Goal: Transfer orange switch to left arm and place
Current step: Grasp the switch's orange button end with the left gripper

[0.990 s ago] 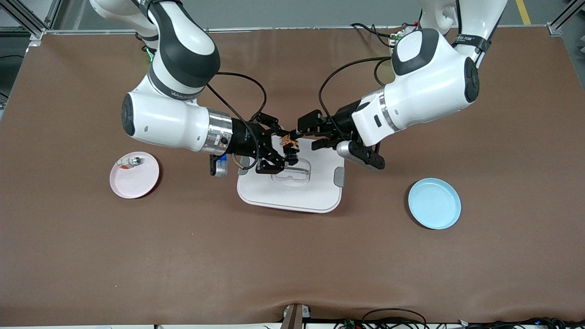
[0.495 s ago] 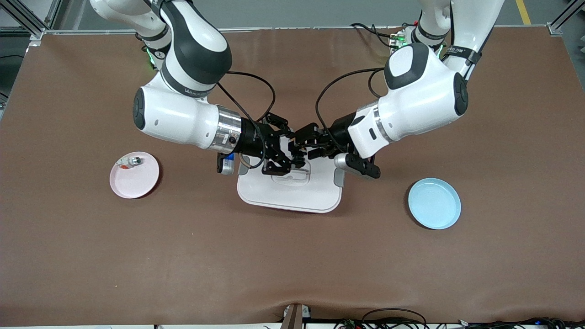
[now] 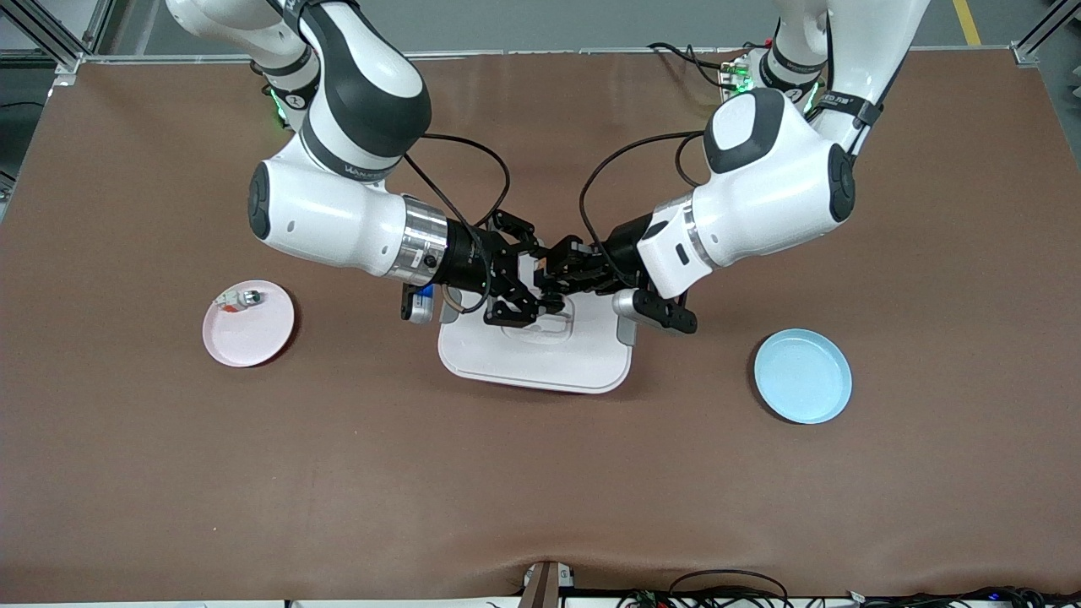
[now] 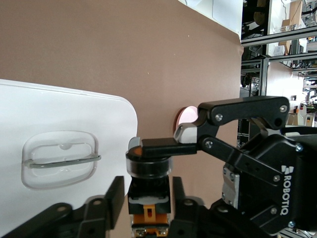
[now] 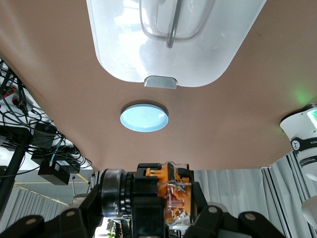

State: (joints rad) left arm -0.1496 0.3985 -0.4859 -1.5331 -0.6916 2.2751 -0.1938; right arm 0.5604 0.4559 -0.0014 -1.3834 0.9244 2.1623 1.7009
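The orange switch (image 3: 552, 295) hangs in the air over the white lidded box (image 3: 540, 359). My right gripper (image 3: 540, 291) is shut on it, one finger across its cap and the switch held by its ends. In the left wrist view the switch (image 4: 148, 171) stands between the fingers of my left gripper (image 4: 147, 198), which is open, with small gaps on either side of the black body. My left gripper (image 3: 564, 279) meets the right gripper over the box's clear handle. In the right wrist view the switch (image 5: 171, 191) shows its orange end in my right gripper (image 5: 148, 210).
A pink plate (image 3: 253, 333) with a small silver-and-white part (image 3: 241, 297) lies toward the right arm's end. A light blue plate (image 3: 802, 376) lies toward the left arm's end. The box (image 5: 173, 49) and blue plate (image 5: 144, 117) lie below the grippers.
Both grippers have closed in over the box. My left gripper has moved its open fingers around the switch that my right gripper holds.
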